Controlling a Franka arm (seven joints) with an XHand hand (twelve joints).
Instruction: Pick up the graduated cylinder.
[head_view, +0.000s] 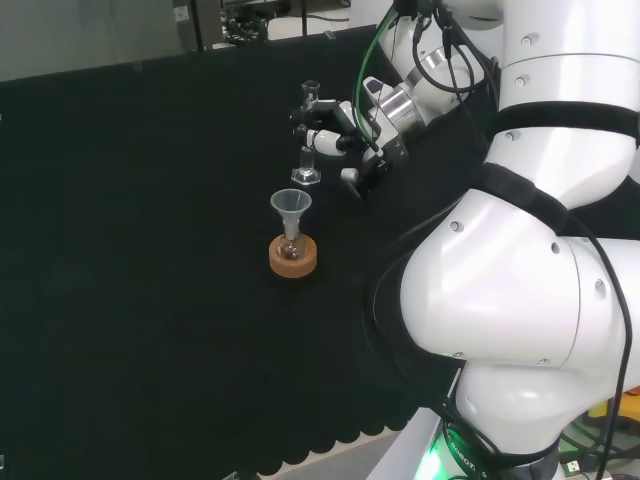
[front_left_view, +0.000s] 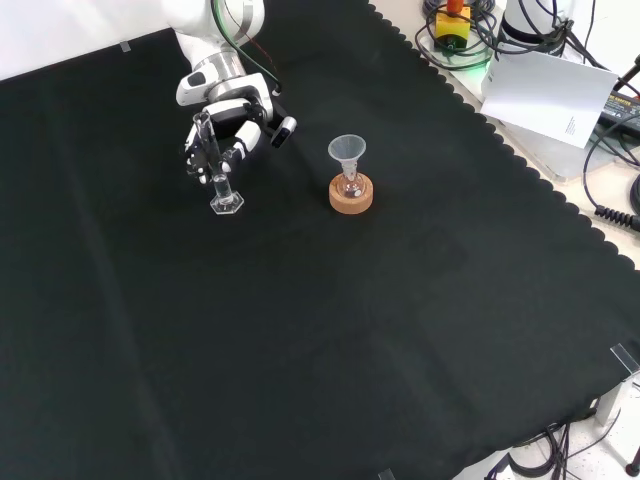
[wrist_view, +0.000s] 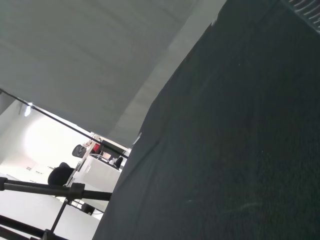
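In the head view the graduated cylinder (head_view: 308, 135) stands upright on its hexagonal foot on the black cloth (head_view: 130, 250), with the hand (head_view: 335, 140) at its right, fingers curled round the glass tube, while a funnel (head_view: 291, 208) sits in a small flask on a cork ring (head_view: 294, 256) nearer the camera. In the front view the hand (front_left_view: 225, 130) grips the cylinder's (front_left_view: 222, 178) upper part, the foot apparently on the cloth, so I judge the grasp made and the lift next: straight up, keeping it vertical. The wrist view looks across bare cloth toward the room.
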